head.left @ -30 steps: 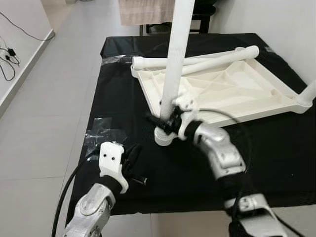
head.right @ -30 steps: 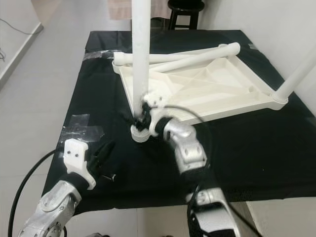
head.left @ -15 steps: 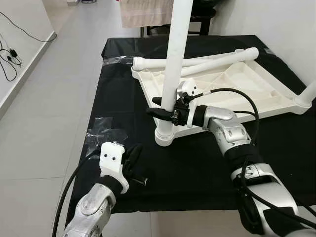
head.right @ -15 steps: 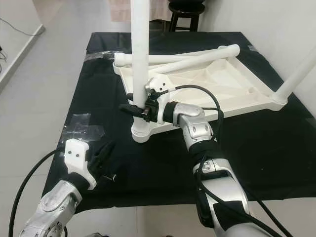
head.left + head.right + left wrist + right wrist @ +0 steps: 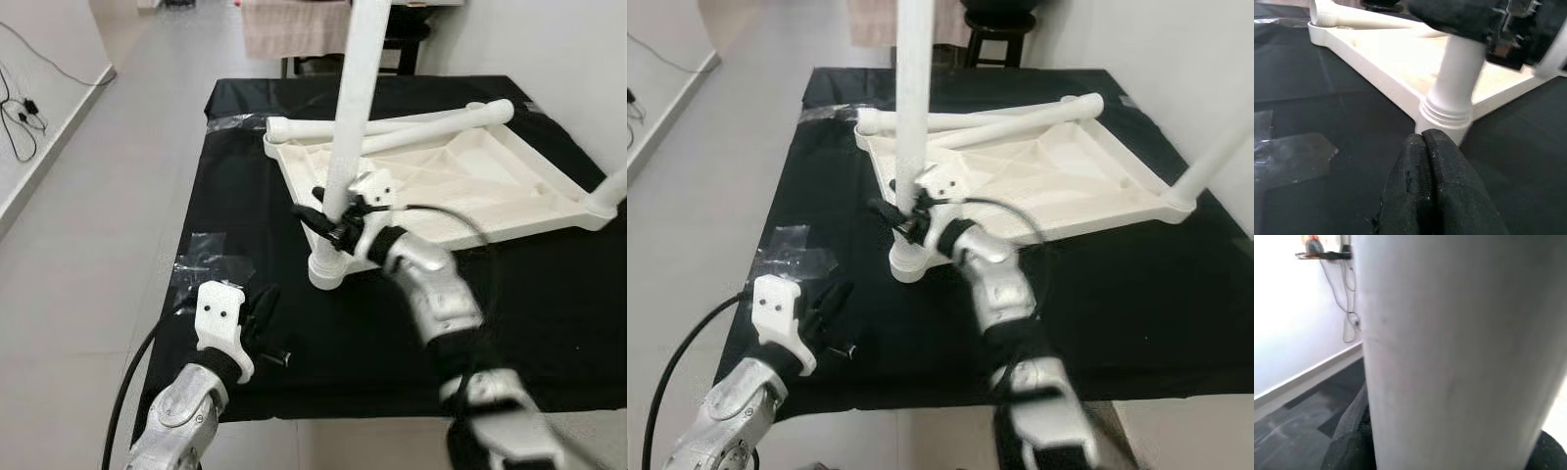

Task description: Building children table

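Right gripper (image 5: 326, 217) fingers clamped around upright white leg (image 5: 345, 147), leg top cut off. Upturned table panel (image 5: 470, 181) lay on black tabletop (image 5: 235, 176). Left gripper (image 5: 263, 315) fingers pressed together, empty, near edge. Right arm blurred.

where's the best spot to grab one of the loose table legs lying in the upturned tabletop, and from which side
Probably at mid-length on the upper loose leg, coming straight down from above with fingers across its round shaft. It lies nearly flat across the far side of the white tabletop, beside a second leg, so its top is the open side. The right gripper is closed on the upright leg; the left gripper looks free.
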{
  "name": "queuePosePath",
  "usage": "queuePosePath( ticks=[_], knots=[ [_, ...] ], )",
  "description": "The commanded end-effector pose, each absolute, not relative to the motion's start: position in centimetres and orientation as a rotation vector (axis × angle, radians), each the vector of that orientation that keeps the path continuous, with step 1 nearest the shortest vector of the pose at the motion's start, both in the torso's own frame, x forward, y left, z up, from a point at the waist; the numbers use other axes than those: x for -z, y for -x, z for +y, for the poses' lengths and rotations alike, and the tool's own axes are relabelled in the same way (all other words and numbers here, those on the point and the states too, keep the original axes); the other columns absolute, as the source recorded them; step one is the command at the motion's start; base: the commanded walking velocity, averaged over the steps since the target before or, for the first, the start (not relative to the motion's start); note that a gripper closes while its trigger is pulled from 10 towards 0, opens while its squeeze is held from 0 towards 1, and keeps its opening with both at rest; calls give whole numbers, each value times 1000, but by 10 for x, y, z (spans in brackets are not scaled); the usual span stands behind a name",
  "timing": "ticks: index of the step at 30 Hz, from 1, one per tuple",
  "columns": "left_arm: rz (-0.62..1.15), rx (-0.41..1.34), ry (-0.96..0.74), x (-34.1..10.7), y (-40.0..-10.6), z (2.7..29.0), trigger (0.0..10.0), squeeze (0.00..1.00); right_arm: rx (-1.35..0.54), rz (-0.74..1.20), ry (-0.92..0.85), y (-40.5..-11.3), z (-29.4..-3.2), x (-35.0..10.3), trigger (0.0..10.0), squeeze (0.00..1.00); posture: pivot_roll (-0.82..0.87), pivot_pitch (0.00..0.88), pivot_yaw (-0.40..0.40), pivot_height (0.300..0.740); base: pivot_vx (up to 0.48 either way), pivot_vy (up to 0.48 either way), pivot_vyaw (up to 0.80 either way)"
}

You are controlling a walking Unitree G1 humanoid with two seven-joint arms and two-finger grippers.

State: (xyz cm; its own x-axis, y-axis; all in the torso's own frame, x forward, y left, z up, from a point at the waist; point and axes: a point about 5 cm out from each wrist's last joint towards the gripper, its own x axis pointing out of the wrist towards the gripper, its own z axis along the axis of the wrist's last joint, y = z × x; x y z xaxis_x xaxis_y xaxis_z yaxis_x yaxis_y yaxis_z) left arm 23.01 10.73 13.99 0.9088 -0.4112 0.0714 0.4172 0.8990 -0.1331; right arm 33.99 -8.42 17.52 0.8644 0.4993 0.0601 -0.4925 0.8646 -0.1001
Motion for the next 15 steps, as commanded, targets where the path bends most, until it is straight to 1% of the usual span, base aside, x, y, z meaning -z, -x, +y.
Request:
queuePosePath(
  ticks=[1, 3, 4, 5, 8, 9, 11, 12, 13, 14, 15],
  knots=[
    [-17, 430, 151, -136, -230, 109, 10000, 0, -472, 118, 139, -334, -90, -138, 0, 0, 73, 127, -22, 740, 0, 0, 0],
    [-16, 432, 153, -136, -230, 108, 10000, 0, -460, 138, 127, -338, -94, -135, 0, 0, 73, 127, -22, 740, 0, 0, 0],
    [-16, 436, 152, -136, -230, 108, 10000, 0, -448, 150, 120, -341, -96, -134, 4431, 0, 90, 130, -36, 740, 0, 0, 0],
    [-18, 433, 150, -136, -230, 108, 10000, 0, -449, 143, 110, -345, -97, -136, 10000, 0, 83, 129, -31, 740, 0, 0, 0],
    [-20, 428, 149, -136, -230, 108, 10000, 0, -449, 131, 99, -346, -95, -140, 10000, 0, 83, 129, -31, 740, 0, 0, 0],
    [-20, 426, 149, -136, -230, 108, 10000, 0, -508, 105, 75, -347, -91, -146, 10000, 1000, 91, 128, -27, 740, 0, 0, 0],
    [-19, 426, 149, -136, -230, 108, 10000, 0, -624, 44, 49, -349, -84, -159, 10000, 1000, 95, 124, -24, 740, 0, 0, 0],
    [-19, 426, 149, -136, -230, 108, 10000, 0, -624, 44, 49, -349, -84, -159, 10000, 1000, 95, 124, -24, 740, 0, 0, 0],
    [-16, 430, 148, -136, -230, 108, 10000, 0, -705, 6, 40, -351, -82, -171, 10000, 725, 102, 123, -23, 740, 0, 0, 0],
    [-16, 430, 148, -136, -230, 108, 10000, 0, -705, 6, 40, -351, -82, -171, 10000, 725, 102, 123, -23, 740, 0, 0, 0],
    [-16, 432, 148, -136, -230, 108, 10000, 0, -752, -10, 35, -351, -82, -178, 10000, 0, 102, 122, -23, 740, 0, 0, 0]
  ],
)
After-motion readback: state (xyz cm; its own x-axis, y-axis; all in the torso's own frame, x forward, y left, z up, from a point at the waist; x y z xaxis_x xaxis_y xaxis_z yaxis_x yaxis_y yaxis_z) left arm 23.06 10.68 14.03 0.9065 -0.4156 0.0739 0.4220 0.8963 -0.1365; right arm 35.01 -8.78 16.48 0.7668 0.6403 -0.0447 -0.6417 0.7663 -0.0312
